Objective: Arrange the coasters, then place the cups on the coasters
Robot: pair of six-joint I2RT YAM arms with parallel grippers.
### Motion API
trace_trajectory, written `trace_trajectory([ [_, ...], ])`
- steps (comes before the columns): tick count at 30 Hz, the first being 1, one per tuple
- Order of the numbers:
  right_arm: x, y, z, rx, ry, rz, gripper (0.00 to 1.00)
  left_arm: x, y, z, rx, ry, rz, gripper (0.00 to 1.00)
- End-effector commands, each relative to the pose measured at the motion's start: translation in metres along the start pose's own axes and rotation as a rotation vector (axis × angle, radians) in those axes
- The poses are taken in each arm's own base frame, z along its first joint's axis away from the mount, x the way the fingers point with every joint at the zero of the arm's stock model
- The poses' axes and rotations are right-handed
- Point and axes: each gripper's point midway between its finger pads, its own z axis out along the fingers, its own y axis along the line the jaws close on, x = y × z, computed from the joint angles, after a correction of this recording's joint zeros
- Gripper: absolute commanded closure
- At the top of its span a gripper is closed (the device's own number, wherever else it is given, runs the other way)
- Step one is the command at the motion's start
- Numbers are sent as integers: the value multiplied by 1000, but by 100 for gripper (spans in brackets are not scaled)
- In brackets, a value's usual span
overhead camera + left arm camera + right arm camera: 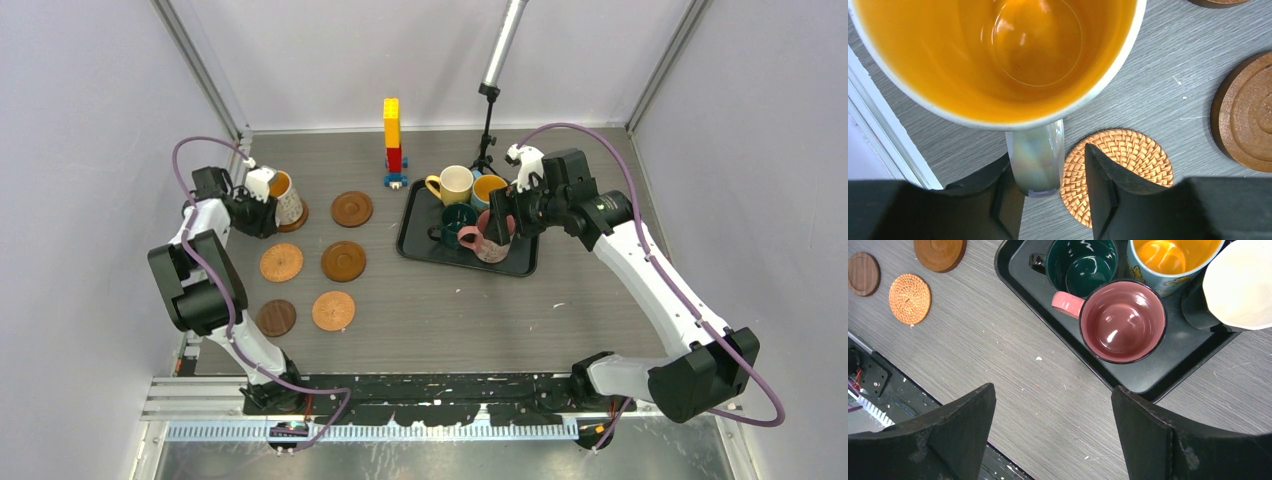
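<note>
As the left gripper (1047, 156) straddles the handle of the white patterned ceramic mug with the orange interior (1013, 60), we can see its grip is loose. One finger sits against the handle and the other stands clear of it, with a gap between. That mug stands upright on a glossy brown round wooden coaster (299, 220) at the far left of the grey table (450, 310).

Moving outward, we find five more discs beside it. A second rimmed wooden coaster (351, 208) lies to its right. A tan woven coaster (281, 262) and a third wooden coaster (343, 261) make the next row. A dark brown coaster (275, 317) and a second woven coaster (333, 310) lie nearest the arm bases.

Over to the right gripper (1052, 390): jaws spread wide and holding nothing, it hangs above the near edge of the black rectangular tray (1168, 375), just beside the pink mug (1123, 320). Beyond that we have the dark teal mug (1080, 265), the blue mug with orange interior (1168, 255) and the cream-yellow mug (455, 185), all in the tray.
</note>
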Motion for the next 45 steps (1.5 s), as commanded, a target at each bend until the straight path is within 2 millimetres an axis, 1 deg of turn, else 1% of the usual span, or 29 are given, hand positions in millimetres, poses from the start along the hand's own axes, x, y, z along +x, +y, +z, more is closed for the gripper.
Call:
trace_trajectory([
  [1,-13,2,-3,-13,-37,-15,10,-19,6,-28,-48,-47,11,50],
  [3,-14,3,-3,-13,-39,-13,10,-23,8,-38,-73,-35,-5,41],
  [4,-14,2,-2,-13,-39,-10,10,-24,10,-43,-91,-30,-16,39],
  [5,-15,3,-2,-13,-41,-10,10,-26,10,-48,-105,-26,-28,31],
  [6,-16,2,-2,-12,-41,-11,10,-29,10,-55,-114,-25,-38,27],
  [7,-17,2,-2,-9,-43,-13,10,-35,10,-63,-123,-34,-47,25],
  [10,-19,1,-2,-4,-46,-14,10,-60,0,-90,-110,-85,-48,12],
  [12,-22,1,-2,-3,-47,-17,10,-80,-11,-107,-85,-132,-38,5],
  [14,-23,0,-3,2,-40,-16,10,-98,-29,-120,-36,-150,-12,4],
  [15,-24,-1,-2,6,-37,-16,10,-103,-44,-123,8,-138,5,4],
  [17,-24,-2,-1,9,-30,-13,10,-117,-74,-122,78,-126,53,4],
  [20,-25,-7,-1,17,-28,-2,10,-136,-124,-110,170,-121,138,4],
  [22,-23,-12,-3,28,-23,12,10,-148,-164,-99,239,-135,193,4],
  [24,-19,-20,-6,40,-8,40,10,-154,-205,-85,317,-131,253,6],
  [27,-12,-35,-9,52,16,93,10,-168,-260,-65,418,-152,329,8],
  [30,-8,-48,-13,73,21,133,10,-181,-310,-43,477,-162,427,10],
  [31,-7,-53,-14,83,21,145,10,-181,-331,-36,507,-148,459,12],
  [32,-6,-56,-15,90,23,157,10,-183,-345,-29,524,-133,481,13],
  [34,-3,-63,-17,99,26,190,10,-184,-369,-15,547,-104,519,16],
  [37,0,-74,-20,114,26,233,10,-191,-392,9,530,-104,567,20],
  [38,1,-80,-21,125,23,255,10,-199,-399,12,530,-119,584,21],
  [39,2,-84,-22,132,23,276,10,-201,-407,16,538,-114,598,23],
  [42,6,-95,-25,146,25,329,10,-203,-427,25,563,-96,637,27],
  [45,7,-105,-29,157,18,365,10,-203,-442,33,579,-89,665,30],
])
